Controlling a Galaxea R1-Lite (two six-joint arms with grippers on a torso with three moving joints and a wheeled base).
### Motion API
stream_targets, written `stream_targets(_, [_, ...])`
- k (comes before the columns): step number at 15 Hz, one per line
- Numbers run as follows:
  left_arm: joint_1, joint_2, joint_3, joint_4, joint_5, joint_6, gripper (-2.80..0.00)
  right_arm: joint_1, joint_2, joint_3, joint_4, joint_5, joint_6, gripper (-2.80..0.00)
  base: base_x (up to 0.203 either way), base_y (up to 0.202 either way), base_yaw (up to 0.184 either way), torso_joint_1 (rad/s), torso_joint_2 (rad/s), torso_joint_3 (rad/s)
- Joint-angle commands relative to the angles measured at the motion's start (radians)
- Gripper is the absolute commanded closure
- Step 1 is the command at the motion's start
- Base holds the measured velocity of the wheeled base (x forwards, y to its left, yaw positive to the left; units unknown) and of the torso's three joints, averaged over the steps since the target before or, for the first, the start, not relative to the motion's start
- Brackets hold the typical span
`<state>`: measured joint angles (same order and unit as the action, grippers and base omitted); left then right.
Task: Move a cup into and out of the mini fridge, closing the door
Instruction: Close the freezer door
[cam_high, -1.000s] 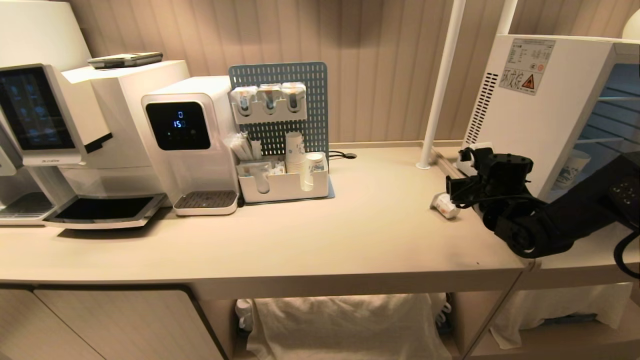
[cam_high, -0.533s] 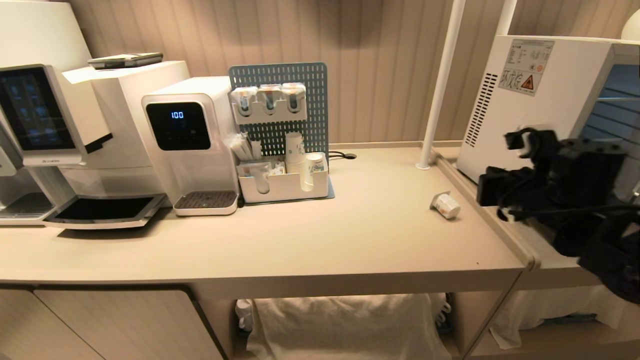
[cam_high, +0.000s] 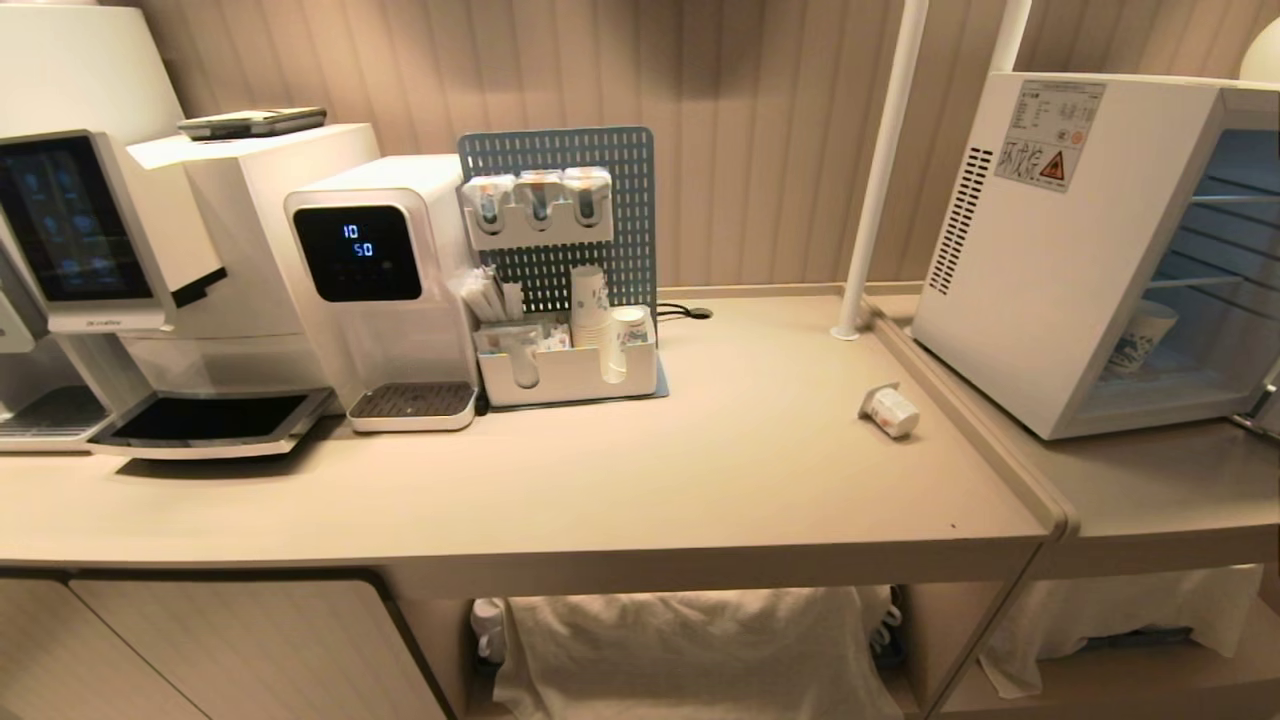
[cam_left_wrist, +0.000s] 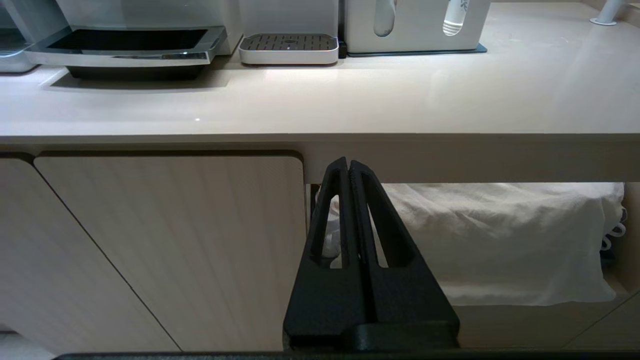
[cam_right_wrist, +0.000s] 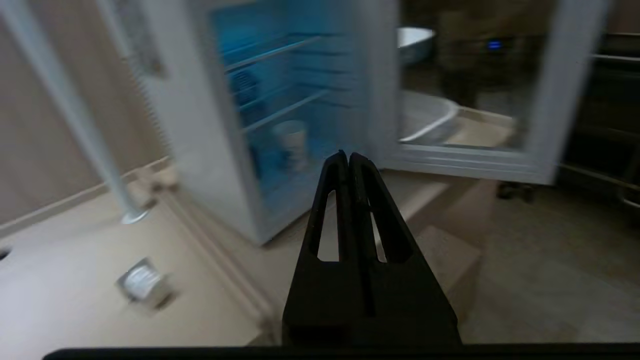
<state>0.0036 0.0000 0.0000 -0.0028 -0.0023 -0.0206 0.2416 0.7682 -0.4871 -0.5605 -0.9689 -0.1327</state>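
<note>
Nearest the robot, the left gripper (cam_left_wrist: 348, 167) hangs low in front of the counter's near edge, fingers pressed together on nothing, well apart from everything the task concerns. The right gripper (cam_right_wrist: 348, 159) is likewise closed and empty, its fingertips touching; it is out of the head view, and its own camera looks toward the fridge's open front from the near right.

Out on the counter (cam_high: 700, 480) lies the cup (cam_high: 889, 410) — small, white, tipped on its side, just left of the raised seam where the lower side counter begins. Its long axis runs slantwise, one end toward the far left, the other toward the near right. From the right gripper it lies to the left and closer than the fridge; the right arm looks much the nearer of the two.

Farther right stands the mini fridge (cam_high: 1040, 250), its door (cam_right_wrist: 465, 100) swung wide. Inside, on the floor of the compartment, a taller paper cup (cam_high: 1140, 338) stands upright.

With the cup lying down, a grasp probably has to come across its short width rather than along that slanted axis.
</note>
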Motion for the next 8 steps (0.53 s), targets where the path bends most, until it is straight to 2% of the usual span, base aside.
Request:
stream_targets(1, [-0.001,0.002,0.0,0.0,-0.001,-0.001,0.0,-0.072,-0.353,0.061,0.096,-0.016,-0.004,0.0,0.0,0.0,0.0,0.0,0.0,0.0])
stream_targets(3, [-0.001,0.002,0.0,0.0,-0.001,0.0,0.0,-0.115,-0.479,0.176,0.121,-0.012,0.02,0.0,0.0,0.0,0.0,0.0,0.0,0.0])
stream_targets(4, [-0.001,0.002,0.0,0.0,-0.001,-0.001,0.0,-0.131,-0.494,0.276,0.107,0.045,0.031,0.0,0.0,0.0,0.0,0.0,0.0,0.0])
stream_targets(6, [0.001,0.002,0.0,0.0,0.001,0.001,0.0,-0.151,-0.486,0.424,0.041,0.271,0.05,0.0,0.0,0.0,0.0,0.0,0.0,0.0])
stream_targets(7, [-0.001,0.002,0.0,0.0,-0.001,0.001,0.0,-0.157,-0.483,0.473,-0.006,0.32,0.064,0.0,0.0,0.0,0.0,0.0,0.0,0.0])
stream_targets(8, [-0.001,0.002,0.0,0.0,-0.001,0.001,0.0,-0.159,-0.482,0.485,-0.029,0.332,0.07,0.0,0.0,0.0,0.0,0.0,0.0,0.0])
